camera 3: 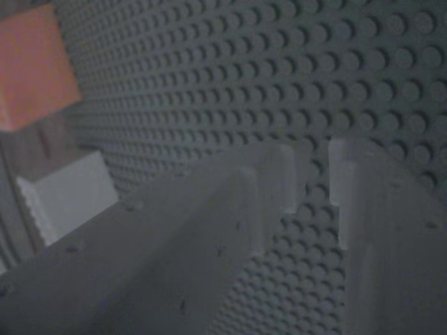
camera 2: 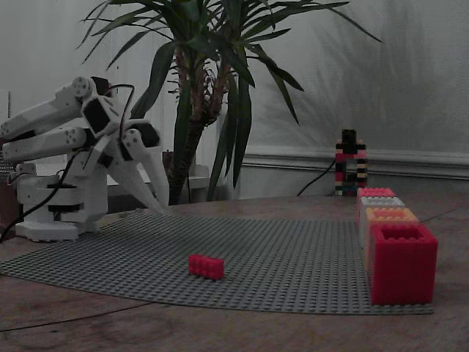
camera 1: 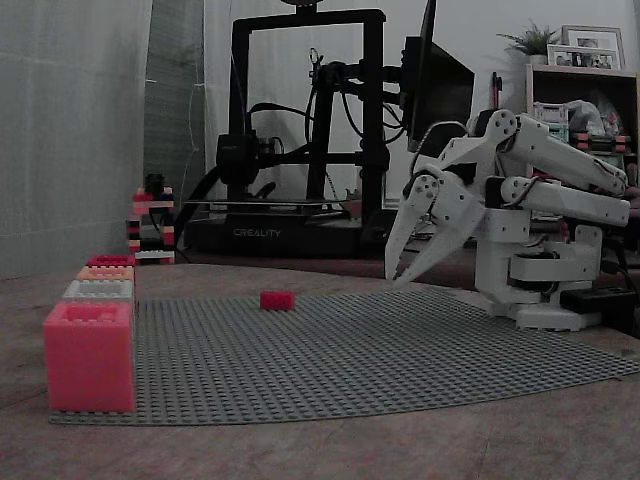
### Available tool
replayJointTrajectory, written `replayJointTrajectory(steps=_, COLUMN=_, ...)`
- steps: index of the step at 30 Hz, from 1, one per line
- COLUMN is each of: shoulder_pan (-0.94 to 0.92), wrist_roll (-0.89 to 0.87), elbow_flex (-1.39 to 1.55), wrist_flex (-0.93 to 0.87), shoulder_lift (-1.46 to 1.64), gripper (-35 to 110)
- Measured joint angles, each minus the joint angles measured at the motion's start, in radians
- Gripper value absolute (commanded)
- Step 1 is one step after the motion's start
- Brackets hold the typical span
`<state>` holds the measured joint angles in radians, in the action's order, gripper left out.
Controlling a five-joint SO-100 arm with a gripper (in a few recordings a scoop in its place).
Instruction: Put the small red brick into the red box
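A grey studded baseplate point(camera 1: 400, 350) covers the wooden table, with a black 3D printer point(camera 1: 300, 130) behind it in one fixed view and a tall palm plant point(camera 2: 209, 88) behind it in the other. My gripper point(camera 1: 403, 272) hangs tilted above the plate's edge near my base, touching nothing, its two white fingertips point(camera 3: 286, 178) parted by a narrow gap with nothing between them. The small red brick point(camera 2: 206, 266) lies alone on the open plate, well apart from me. Four boxes stand in a row along one edge; the red box point(camera 2: 375, 193) is the farthest in the view with the printer, behind the orange box point(camera 2: 390, 215), and the nearest in the view with the palm. What lies inside any box I cannot tell
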<state>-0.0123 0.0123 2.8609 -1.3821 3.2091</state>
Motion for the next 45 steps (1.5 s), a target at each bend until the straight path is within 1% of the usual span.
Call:
replayJointTrajectory(steps=17, shoulder_pan=0.000, wrist_roll=0.000, elbow_flex=0.000, wrist_flex=0.014, shoulder_lift=-0.028, gripper=0)
replayJointTrajectory(steps=20, shoulder_pan=-0.008, wrist_roll=-0.012, elbow_flex=-0.009, wrist_flex=0.095, shoulder_lift=-0.132, gripper=0)
replayJointTrajectory(steps=24, shoulder_pan=-0.023, wrist_roll=0.011, elbow_flex=-0.137, wrist_flex=0.216, shoulder_lift=-0.351, gripper=0)
replayJointTrajectory(steps=27, shoulder_pan=-0.057, wrist_roll=0.143, elbow_flex=-0.264, wrist_flex=0.287, shoulder_lift=-0.549, gripper=0)
replayJointTrajectory(steps=32, shoulder_pan=-0.137, wrist_roll=0.584, elbow_flex=-0.457, wrist_flex=0.327, shoulder_lift=-0.825, gripper=0)
replayJointTrajectory(steps=36, shoulder_pan=-0.204, wrist_roll=0.881, elbow_flex=-0.552, wrist_flex=0.344, shoulder_lift=-1.009, gripper=0)
replayJointTrajectory(steps=40, shoulder_pan=-0.285, wrist_roll=1.095, elbow_flex=-0.666, wrist_flex=0.354, shoulder_lift=-1.187, gripper=1)
replayJointTrajectory(steps=42, shoulder_pan=-0.328, wrist_roll=1.169, elbow_flex=-0.739, wrist_flex=0.354, shoulder_lift=-1.282, gripper=2)
replayJointTrajectory(steps=45, shoulder_pan=-0.391, wrist_roll=1.276, elbow_flex=-0.854, wrist_flex=0.354, shoulder_lift=-1.410, gripper=7)
